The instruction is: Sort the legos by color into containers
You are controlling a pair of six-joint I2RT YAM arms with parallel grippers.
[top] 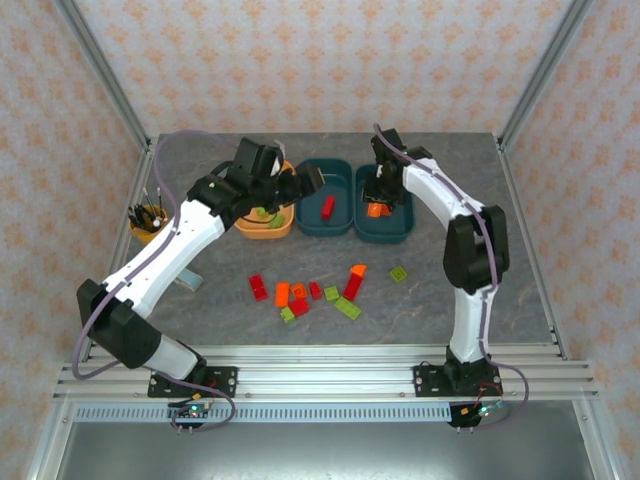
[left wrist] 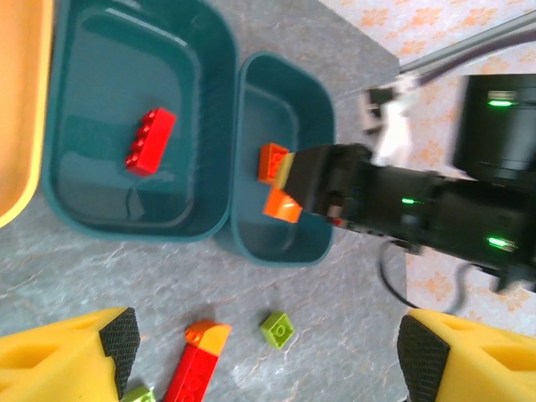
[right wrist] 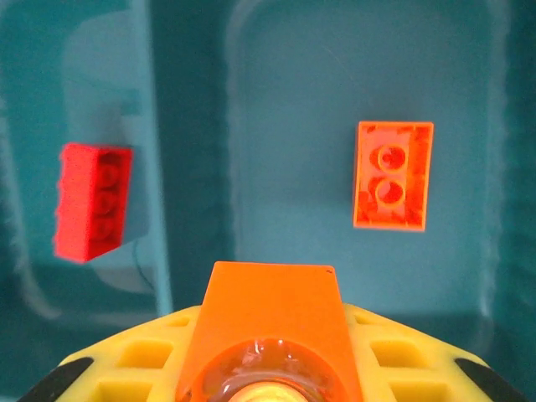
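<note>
A grey, stone-veined table (top: 440,300) is seen carrying three smooth, glossy plastic trays with rounded corners. They are set side by side in a row at its far side: a light orange tray (top: 268,230), a middle teal tray (top: 312,225) and a right teal tray (top: 398,228).

The left gripper (left wrist: 268,347) is held above the table in front of the teal trays. Its yellow fingers, tipped with black pads (left wrist: 124,333), are spread wide, and nothing is caught between them. The right gripper (right wrist: 272,356) is poised over the right teal tray and is closed on a smooth-faced orange sloped brick (right wrist: 272,306).

A studded orange brick (right wrist: 392,176) is laid flat on that tray's floor. A red studded brick (right wrist: 92,201) is lying in the middle teal tray. Loose bricks (top: 299,306) in red, orange and lime are scattered on the table nearer the arm bases.
</note>
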